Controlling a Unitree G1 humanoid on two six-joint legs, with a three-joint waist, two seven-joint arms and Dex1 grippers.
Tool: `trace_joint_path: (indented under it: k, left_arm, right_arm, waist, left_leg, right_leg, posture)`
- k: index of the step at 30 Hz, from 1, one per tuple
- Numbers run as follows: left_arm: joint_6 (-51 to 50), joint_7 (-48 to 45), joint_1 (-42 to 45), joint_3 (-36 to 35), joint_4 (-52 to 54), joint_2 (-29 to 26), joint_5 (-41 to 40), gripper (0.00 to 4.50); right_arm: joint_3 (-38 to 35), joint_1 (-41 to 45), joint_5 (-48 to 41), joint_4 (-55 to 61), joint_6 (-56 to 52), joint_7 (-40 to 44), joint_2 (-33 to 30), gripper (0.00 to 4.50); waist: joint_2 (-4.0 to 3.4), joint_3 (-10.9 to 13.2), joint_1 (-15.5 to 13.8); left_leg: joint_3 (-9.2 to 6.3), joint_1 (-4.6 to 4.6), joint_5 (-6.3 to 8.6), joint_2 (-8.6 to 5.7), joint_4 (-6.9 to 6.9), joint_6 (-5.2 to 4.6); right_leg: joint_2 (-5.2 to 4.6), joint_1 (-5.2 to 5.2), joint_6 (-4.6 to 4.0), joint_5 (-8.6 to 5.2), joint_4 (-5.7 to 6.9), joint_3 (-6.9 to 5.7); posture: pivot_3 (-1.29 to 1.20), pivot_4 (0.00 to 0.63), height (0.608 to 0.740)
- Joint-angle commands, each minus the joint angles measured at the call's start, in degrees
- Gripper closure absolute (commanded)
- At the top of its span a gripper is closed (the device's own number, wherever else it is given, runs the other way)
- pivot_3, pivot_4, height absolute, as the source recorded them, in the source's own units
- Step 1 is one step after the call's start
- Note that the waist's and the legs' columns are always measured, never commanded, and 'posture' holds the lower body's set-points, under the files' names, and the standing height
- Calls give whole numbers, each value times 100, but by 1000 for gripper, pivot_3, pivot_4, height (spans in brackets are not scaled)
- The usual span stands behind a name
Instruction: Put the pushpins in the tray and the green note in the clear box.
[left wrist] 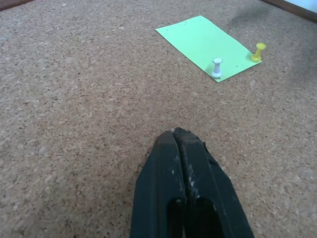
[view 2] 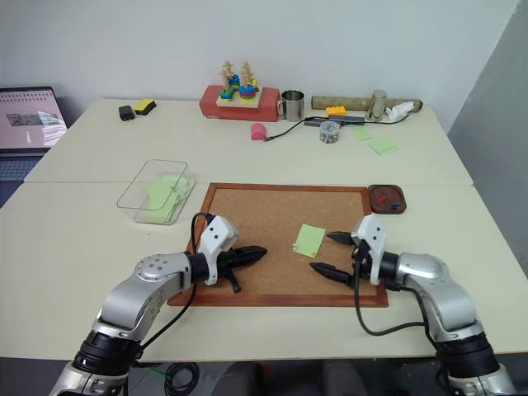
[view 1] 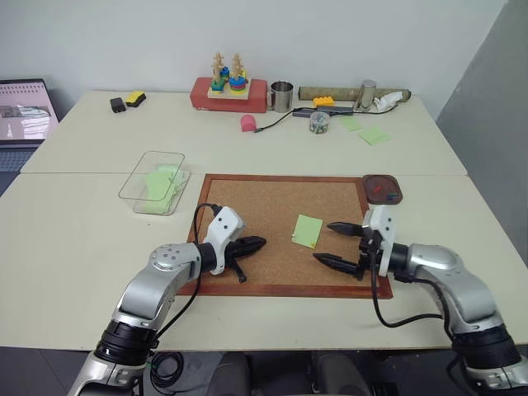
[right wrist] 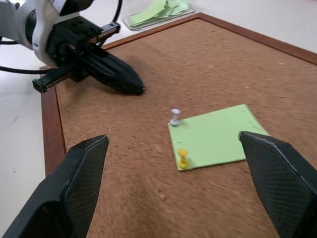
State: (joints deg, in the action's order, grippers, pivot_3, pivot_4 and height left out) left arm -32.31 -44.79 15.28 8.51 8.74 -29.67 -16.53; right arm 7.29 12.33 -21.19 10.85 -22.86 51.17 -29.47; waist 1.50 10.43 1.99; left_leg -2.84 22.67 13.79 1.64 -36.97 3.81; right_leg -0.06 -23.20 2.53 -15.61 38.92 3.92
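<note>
The green note (view 1: 308, 230) lies flat on the corkboard (view 1: 247, 206), right of its middle. Two pushpins stand in the note's edge, a white one (left wrist: 217, 67) and a yellow one (left wrist: 258, 51). My right gripper (view 1: 323, 242) is open just right of the note, its jaws wide and empty, pointing left at it. My left gripper (view 1: 260, 243) is shut with nothing in it, low over the board's front left, pointing right toward the note. The dark tray (view 1: 382, 188) sits at the board's far right corner with something red inside. The clear box (view 1: 155, 181) stands left of the board, holding green papers.
Along the table's back stand a red box with a stacking toy (view 1: 228, 89), a metal mug (view 1: 281, 96), a small glass jar (view 1: 318, 122) and loose green notes (view 1: 373, 134). A laptop (view 1: 25, 111) sits at the far left. A cable (view 1: 276, 122) runs across the back.
</note>
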Motion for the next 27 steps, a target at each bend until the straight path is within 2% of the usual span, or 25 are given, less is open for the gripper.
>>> trace_joint_path:
  k: [1,6,9,14,17,27]
  left_arm:
    - [-83,-121,-20,115,-4,-50,10,4500]
    - [-92,-142,2,114,-12,-48,23,4500]
    - [-102,-138,-23,109,15,-49,19,4500]
    - [-110,-119,-31,84,19,-51,19,4500]
    - [-113,-108,-28,77,16,-44,18,4500]
    - [-102,-100,7,86,-11,-19,26,4500]
  right_arm:
    - [168,80,330,-177,442,-223,253,91]
    - [266,221,708,-610,872,-481,533,91]
    - [287,215,735,-785,980,-443,612,583]
    - [288,183,695,-849,1033,-373,620,1795]
    - [266,177,654,-834,1007,-335,612,2308]
    - [236,193,714,-867,1072,-352,586,4432]
  waist:
    - [0,0,-4]
    - [0,0,-7]
    - [0,0,-6]
    - [0,0,-7]
    - [0,0,-7]
    - [0,0,-7]
  left_leg:
    - [-1,1,0,0,0,0]
    - [-1,2,0,1,2,0]
    - [-1,3,0,1,2,0]
    - [-2,3,0,1,2,0]
    - [-2,2,0,1,2,0]
    - [-2,2,0,1,2,0]
  right_leg:
    - [0,0,0,0,-1,-1]
    - [0,-1,0,0,-4,-1]
    - [0,-2,0,0,-4,-1]
    - [0,-2,0,0,-3,-1]
    - [0,-2,0,0,-3,-2]
    - [0,-2,0,0,-3,-1]
  posture:
    - [0,150,740]
    - [0,150,740]
    - [0,150,740]
    - [0,150,740]
    - [0,150,740]
    - [0,150,740]
